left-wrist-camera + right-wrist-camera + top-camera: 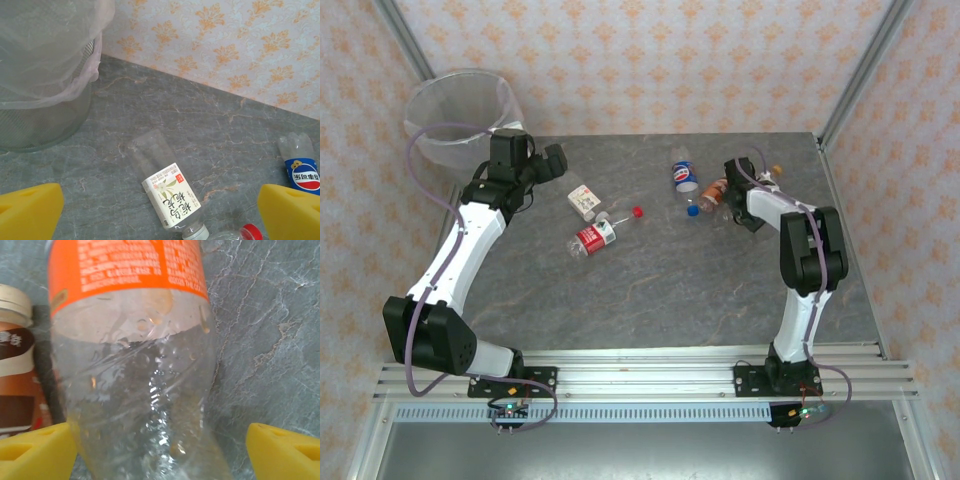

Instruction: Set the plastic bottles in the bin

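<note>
The right tool (160,452) stands wide open astride the clear body of the orange-label bottle (132,365) lying on the table (265,340), gripping nothing yet. I judge it should pinch squarely and gently, without catching the brown-label bottle (15,370) just beside. The left tool (160,210), fully open and empty, hovers near the white-green bottle (170,197), with the bin (40,110) beyond at the far left.

glossy plastic bottle (145,390), matt stone-look table (270,340)
</note>
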### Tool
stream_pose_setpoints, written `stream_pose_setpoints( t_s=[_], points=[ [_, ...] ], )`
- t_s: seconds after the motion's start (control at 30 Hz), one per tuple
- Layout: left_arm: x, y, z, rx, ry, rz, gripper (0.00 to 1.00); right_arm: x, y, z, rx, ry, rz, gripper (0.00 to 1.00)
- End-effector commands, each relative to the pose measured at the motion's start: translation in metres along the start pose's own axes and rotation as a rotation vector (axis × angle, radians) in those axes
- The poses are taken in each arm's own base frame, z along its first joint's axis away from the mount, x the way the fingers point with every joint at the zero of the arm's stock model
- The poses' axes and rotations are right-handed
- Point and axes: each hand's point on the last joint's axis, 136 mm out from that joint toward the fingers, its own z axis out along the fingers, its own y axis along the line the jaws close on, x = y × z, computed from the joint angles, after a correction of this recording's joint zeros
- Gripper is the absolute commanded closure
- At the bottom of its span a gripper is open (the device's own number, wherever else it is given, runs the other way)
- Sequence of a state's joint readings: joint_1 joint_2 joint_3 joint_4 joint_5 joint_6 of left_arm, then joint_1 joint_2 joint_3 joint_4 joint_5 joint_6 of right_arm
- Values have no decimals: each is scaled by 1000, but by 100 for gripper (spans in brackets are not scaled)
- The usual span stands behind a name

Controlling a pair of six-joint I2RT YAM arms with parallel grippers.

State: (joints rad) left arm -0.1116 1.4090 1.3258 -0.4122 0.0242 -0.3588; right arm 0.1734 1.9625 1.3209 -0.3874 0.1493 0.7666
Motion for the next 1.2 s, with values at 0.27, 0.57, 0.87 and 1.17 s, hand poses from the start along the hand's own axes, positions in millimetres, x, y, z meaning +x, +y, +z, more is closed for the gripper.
stream_pose_setpoints(
  t_s=[0.27,0.57,0.87,1.17],
  points=[
    [17,7,6,-34,42,-3,0,10,-7,16,48,28,-7,21],
    [21,10,7,-45,51,-1,0,12,-23,14,79,3,1,26],
    [24,11,8,-49,60,1,0,7,-40,17,76,27,2,38],
    [26,4,8,-7,71,-5,0,-1,-47,-12,23,-22,-93,48]
  ],
)
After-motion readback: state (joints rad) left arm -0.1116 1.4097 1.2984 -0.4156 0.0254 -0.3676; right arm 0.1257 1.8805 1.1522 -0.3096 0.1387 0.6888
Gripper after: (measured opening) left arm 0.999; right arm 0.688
